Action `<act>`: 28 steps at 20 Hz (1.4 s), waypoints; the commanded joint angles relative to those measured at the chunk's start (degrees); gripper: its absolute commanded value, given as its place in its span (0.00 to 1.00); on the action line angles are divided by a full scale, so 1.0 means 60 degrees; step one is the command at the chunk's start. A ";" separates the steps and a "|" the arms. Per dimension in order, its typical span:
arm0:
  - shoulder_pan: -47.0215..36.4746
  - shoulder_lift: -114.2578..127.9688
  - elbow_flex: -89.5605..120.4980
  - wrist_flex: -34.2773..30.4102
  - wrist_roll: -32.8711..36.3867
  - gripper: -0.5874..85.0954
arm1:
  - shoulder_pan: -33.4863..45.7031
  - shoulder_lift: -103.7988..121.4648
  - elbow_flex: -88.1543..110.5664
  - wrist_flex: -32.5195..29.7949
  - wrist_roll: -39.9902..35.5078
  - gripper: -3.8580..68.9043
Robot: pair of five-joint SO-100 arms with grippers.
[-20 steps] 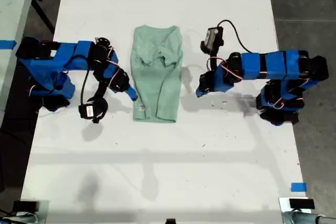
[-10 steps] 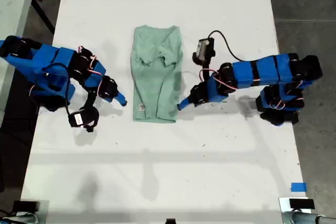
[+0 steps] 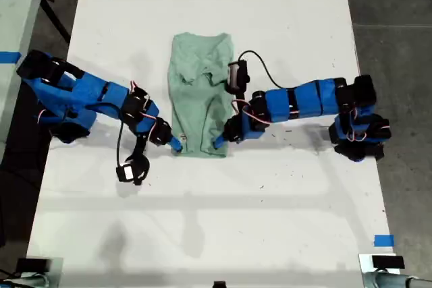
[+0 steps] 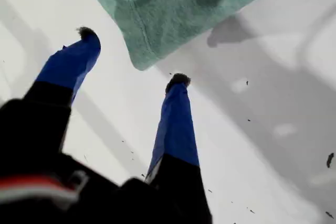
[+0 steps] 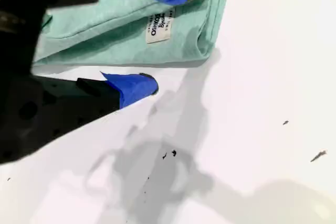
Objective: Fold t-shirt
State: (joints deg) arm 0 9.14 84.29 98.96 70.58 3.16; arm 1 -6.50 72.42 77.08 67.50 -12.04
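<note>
A long white table (image 3: 270, 220) fills the room's middle, its top marked with dark specks and soft arm shadows; dark grey concrete floor (image 3: 398, 5) shows along the exterior view's right, and a scrap of blue tape (image 3: 383, 240) sits near the table's corner at the exterior view's lower right. The small pale mint-green cloth t-shirt (image 3: 201, 92) lies folded into a narrow strip in the table's centre, its little white printed tag (image 5: 159, 26) near one lower corner.

My first gripper (image 3: 217, 144), reaching in from the exterior view's right, has its blue fingers spread apart with nothing between them, poised at the shirt's lower corner. My second gripper (image 3: 177, 145), coming from the exterior view's left, is parted too: one finger lies over the cloth beside the tag, the other on the bare table just outside the shirt's edge.
</note>
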 commanded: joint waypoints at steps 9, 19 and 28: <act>-0.0483 -0.2534 -0.1333 -0.0366 -0.0557 0.34 | -0.0249 -0.2637 -0.2285 0.0088 0.0410 0.46; -0.0220 -0.0630 -0.2139 0.1729 -0.0454 0.33 | -0.0308 -0.2300 -0.4146 0.2095 -0.0059 0.46; -0.0410 -0.0234 -0.2139 0.1787 -0.0366 0.33 | -0.0044 -0.2007 -0.4849 0.2725 -0.0308 0.46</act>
State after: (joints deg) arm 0 7.21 80.60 89.03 82.35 0.53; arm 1 -7.65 54.40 51.50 83.41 -13.10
